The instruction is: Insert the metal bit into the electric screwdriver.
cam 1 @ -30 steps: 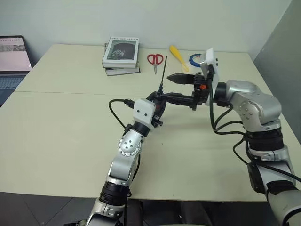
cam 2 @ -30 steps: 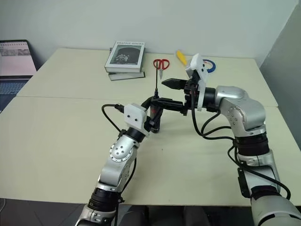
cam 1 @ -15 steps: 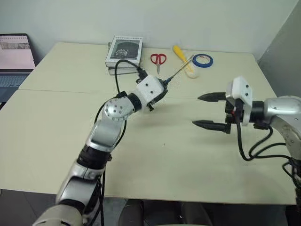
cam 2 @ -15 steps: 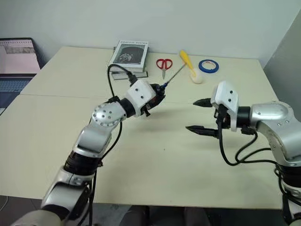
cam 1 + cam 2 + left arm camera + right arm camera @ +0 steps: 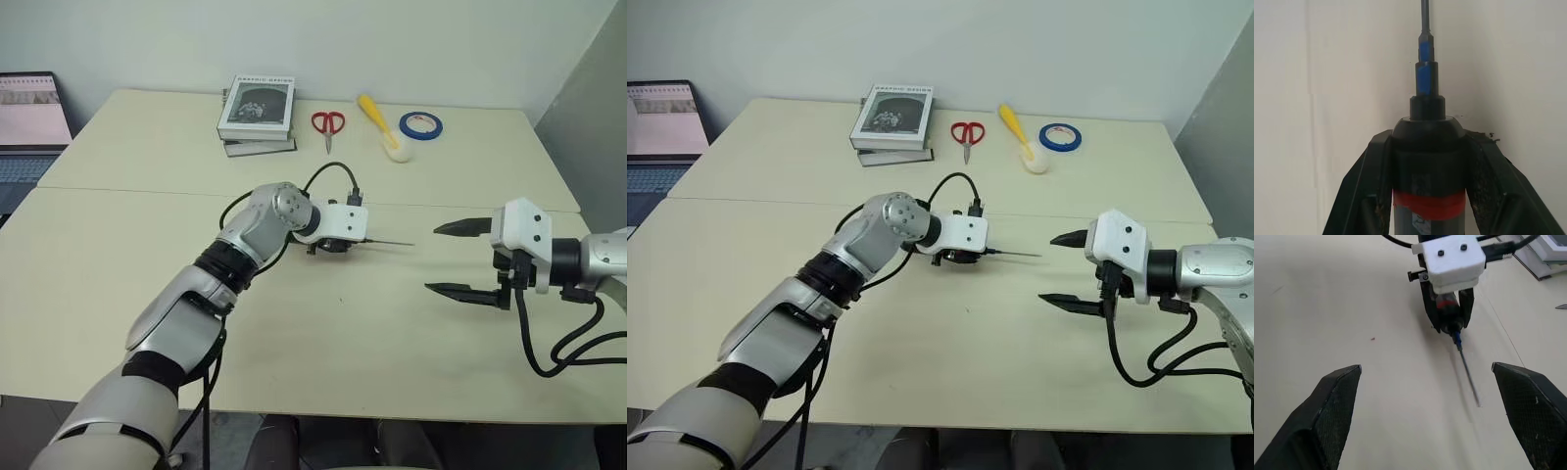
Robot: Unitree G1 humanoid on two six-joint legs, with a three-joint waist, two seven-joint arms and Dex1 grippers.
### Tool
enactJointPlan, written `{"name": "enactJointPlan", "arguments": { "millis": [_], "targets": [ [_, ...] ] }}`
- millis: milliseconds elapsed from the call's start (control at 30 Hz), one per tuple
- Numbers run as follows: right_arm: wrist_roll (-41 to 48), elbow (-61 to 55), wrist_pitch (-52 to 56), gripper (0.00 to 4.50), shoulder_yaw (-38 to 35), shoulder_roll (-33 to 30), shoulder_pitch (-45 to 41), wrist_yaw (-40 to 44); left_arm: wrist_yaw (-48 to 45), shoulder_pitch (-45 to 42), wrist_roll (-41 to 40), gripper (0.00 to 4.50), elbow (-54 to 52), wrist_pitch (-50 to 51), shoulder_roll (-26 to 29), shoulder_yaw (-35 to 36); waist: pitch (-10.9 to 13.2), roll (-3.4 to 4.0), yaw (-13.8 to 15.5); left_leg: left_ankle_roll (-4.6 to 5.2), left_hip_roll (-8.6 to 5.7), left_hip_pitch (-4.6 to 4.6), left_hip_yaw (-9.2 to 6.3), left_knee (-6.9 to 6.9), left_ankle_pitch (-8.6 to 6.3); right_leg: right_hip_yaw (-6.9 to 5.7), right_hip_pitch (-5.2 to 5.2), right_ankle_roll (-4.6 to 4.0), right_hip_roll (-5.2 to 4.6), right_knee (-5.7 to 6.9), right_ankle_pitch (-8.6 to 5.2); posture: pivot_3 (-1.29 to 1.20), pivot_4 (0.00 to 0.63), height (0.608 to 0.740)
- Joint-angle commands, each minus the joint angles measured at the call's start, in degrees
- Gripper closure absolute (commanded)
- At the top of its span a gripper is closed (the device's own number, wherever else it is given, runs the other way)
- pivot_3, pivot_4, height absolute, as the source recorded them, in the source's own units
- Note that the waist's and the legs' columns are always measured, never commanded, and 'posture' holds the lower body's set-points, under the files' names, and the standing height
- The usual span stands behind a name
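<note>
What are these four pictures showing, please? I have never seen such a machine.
It is a two-armed robot at a table. Two pictures come from its head, two from cameras on its wrists. The left hand is shut on the electric screwdriver, and the metal bit sticks out of its tip. The right hand is open and holds nothing. At the far edge lie books, red scissors, a yellow brush and blue tape. A laptop stands to the left.
</note>
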Motion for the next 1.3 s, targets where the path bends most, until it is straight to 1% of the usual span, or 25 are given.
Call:
{"name": "enactJointPlan", "arguments": {
  "millis": [33, 100, 167, 200, 333, 367, 467, 500, 533, 700, 767, 867, 967, 1067, 1167, 1233, 1300],
  "targets": [
    [0.4, -2.7, 0.5, 0.00, -2.8, -0.9, 0.6, -1.6, -1.0, -1.5, 0.9, 2.84, 3.9, -2.6, -2.8, -0.1, 0.0, 0.00, 0.0, 0.00, 0.00, 0.00, 0.00, 0.00, 0.00, 0.01, 0.00, 0.00, 0.00, 0.00, 0.00, 0.00, 0.150, 0.740],
    [0.5, -3.0, 0.8, 0.00, -3.0, -1.0, 0.9, -2.0, -1.5, -1.6, 1.7, 2.84, 5.2, -3.2, -3.6, -0.1, 0.0, 0.01, 0.1, 0.00, 0.00, 0.00, -0.01, 0.00, 0.00, 0.00, 0.01, 0.00, 0.00, 0.01, 0.00, 0.00, 0.150, 0.740],
    [0.5, -3.2, 1.1, 0.00, -3.4, -1.0, 1.4, -2.4, -2.0, -1.5, 1.8, 2.14, 6.0, -3.5, -4.2, 0.1, 0.0, 0.01, 0.2, 0.00, 0.00, 0.01, -0.01, 0.01, 0.00, 0.00, 0.03, 0.00, 0.00, 0.01, 0.00, 0.00, 0.150, 0.740],
    [0.5, -3.3, 1.2, 0.00, -3.5, -1.1, 1.6, -2.5, -2.4, -1.4, 1.8, 2.01, 6.2, -3.6, -4.4, 0.2, 0.0, 0.00, 0.2, 0.00, 0.00, 0.00, -0.02, 0.02, 0.00, 0.00, 0.04, 0.00, 0.00, 0.01, 0.00, 0.00, 0.150, 0.740],
    [0.6, -3.3, 1.4, 0.00, -3.6, -1.0, 2.0, -3.0, -3.5, -1.2, 1.5, 1.24, 6.0, -3.2, -4.9, 1.4, 0.0, 0.01, 0.3, 0.00, 0.00, 0.01, -0.02, 0.05, 0.00, 0.00, 0.06, 0.01, 0.00, 0.01, 0.00, 0.00, 0.150, 0.740],
    [0.6, -3.1, 1.3, 0.00, -3.4, -1.0, 1.8, -3.2, -3.9, -1.3, 1.1, 0.98, 5.5, -2.7, -4.9, 2.1, 0.0, 0.01, 0.2, 0.00, 0.00, 0.02, -0.02, 0.04, 0.00, 0.00, 0.06, 0.01, 0.00, 0.02, 0.00, 0.00, 0.150, 0.740],
    [0.3, -2.4, 1.0, 0.00, -2.8, -0.9, 1.3, -3.4, -5.5, -1.3, -0.6, 0.40, 3.0, -0.7, -4.1, 4.5, 0.0, 0.01, 0.2, 0.00, 0.00, 0.02, -0.03, 0.04, 0.00, 0.00, 0.05, 0.01, 0.00, 0.03, 0.00, 0.00, 0.150, 0.740],
    [0.0, -2.1, 0.7, 0.00, -2.6, -0.9, 1.2, -3.3, -5.7, -1.2, -1.4, 0.11, 1.8, 0.4, -3.7, 5.6, 0.0, 0.01, 0.2, 0.00, 0.00, 0.02, -0.02, 0.04, 0.00, 0.00, 0.05, 0.00, 0.00, 0.03, 0.00, 0.00, 0.150, 0.740],
    [-0.2, -1.8, 0.4, 0.00, -2.5, -0.9, 1.1, -3.2, -5.6, -1.2, -1.9, 0.03, 0.7, 1.4, -3.3, 6.6, 0.0, 0.01, 0.1, 0.00, 0.00, 0.02, -0.02, 0.04, 0.00, 0.00, 0.05, 0.00, 0.00, 0.03, 0.00, 0.00, 0.150, 0.740],
    [-1.8, 0.5, -2.6, 0.00, -1.8, -0.3, 0.6, -3.0, -5.4, 0.0, -5.9, 0.03, -8.0, 6.8, 2.4, 13.9, 0.0, 0.01, -0.2, 0.00, 0.01, 0.02, -0.03, 0.04, 0.00, -0.01, 0.01, -0.03, 0.00, 0.08, 0.02, 0.00, 0.150, 0.740],
    [-2.6, 2.1, -4.9, 0.00, -1.8, 0.6, 0.8, -3.0, -4.8, 1.9, -7.6, 0.03, -13.3, 10.8, 6.0, 17.7, 0.0, 0.01, -0.2, 0.00, 0.02, 0.04, -0.02, 0.04, 0.00, 0.00, 0.01, -0.01, 0.00, 0.11, 0.01, 0.00, 0.150, 0.740],
    [-4.6, 5.0, -9.7, 0.00, -2.0, 2.0, 1.2, -3.2, -4.8, 6.9, -9.6, 0.03, -21.2, 13.1, 12.0, 22.3, 0.0, 0.03, -0.6, 0.00, 0.04, 0.10, -0.01, 0.02, 0.00, 0.00, 0.01, 0.00, 0.01, 0.16, 0.01, 0.00, 0.150, 0.740],
    [-4.8, 8.0, -14.1, 0.00, -3.1, 2.3, 2.2, -0.6, -4.8, 15.1, -12.8, 0.03, -31.3, 19.2, 18.1, 28.1, 0.0, 0.04, -0.8, 0.00, 0.07, 0.14, 0.00, 0.02, 0.00, -0.01, 0.00, -0.05, 0.00, 0.25, 0.04, 0.00, 0.150, 0.740],
    [-4.0, 10.0, -17.0, 0.00, -5.3, 0.5, 4.3, 3.0, -5.3, 25.9, -17.7, 0.03, -41.0, 25.5, 24.2, 36.2, 0.0, 0.03, -0.7, 0.00, 0.08, 0.13, -0.01, 0.03, 0.00, -0.02, -0.01, -0.26, 0.00, 0.32, 0.15, 0.00, 0.150, 0.740],
    [-3.7, 11.5, -18.6, 0.00, -7.2, -1.2, 6.2, 5.8, -5.4, 35.5, -21.5, 0.03, -46.5, 27.6, 27.9, 42.8, 0.0, 0.03, -0.4, 0.00, 0.09, 0.12, -0.03, 0.06, 0.00, -0.06, -0.02, -0.29, -0.02, 0.37, 0.15, 0.00, 0.150, 0.740],
    [-3.4, 12.4, -19.3, 0.00, -8.0, -2.0, 6.7, 7.1, -4.9, 39.9, -23.6, 0.03, -48.5, 28.7, 29.4, 45.7, 0.0, 0.04, -0.1, 0.00, 0.09, 0.13, -0.01, 0.09, 0.00, -0.07, -0.02, -0.32, -0.02, 0.38, 0.11, 0.00, 0.150, 0.740],
    [-3.0, 13.3, -19.5, 0.00, -8.5, -2.6, 6.7, 8.1, -4.2, 42.6, -25.5, 0.03, -49.3, 30.2, 30.1, 47.9, 0.0, 0.03, 0.1, -0.01, 0.09, 0.17, -0.01, 0.11, 0.01, -0.08, 0.02, -0.09, -0.03, 0.40, -0.06, 0.00, 0.150, 0.740]
  ]
}}
